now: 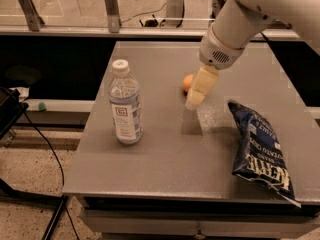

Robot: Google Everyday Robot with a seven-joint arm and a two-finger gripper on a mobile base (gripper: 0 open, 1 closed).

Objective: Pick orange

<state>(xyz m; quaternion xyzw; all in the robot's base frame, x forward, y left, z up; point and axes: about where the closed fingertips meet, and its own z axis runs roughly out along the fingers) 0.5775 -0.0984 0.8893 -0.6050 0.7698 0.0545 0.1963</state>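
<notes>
The orange (187, 82) is a small round orange fruit lying on the grey table (165, 149), near its middle. My gripper (196, 97) hangs from the white arm that comes in from the upper right. Its pale fingers point down and left. They stand in front of the orange's right side and hide part of it. The fingertips are well above the table surface.
A clear water bottle (124, 104) with a white cap stands upright at the table's left. A dark blue chip bag (260, 151) lies at the right front. Black cables (45, 154) hang beside the left edge. Railing posts stand behind the table.
</notes>
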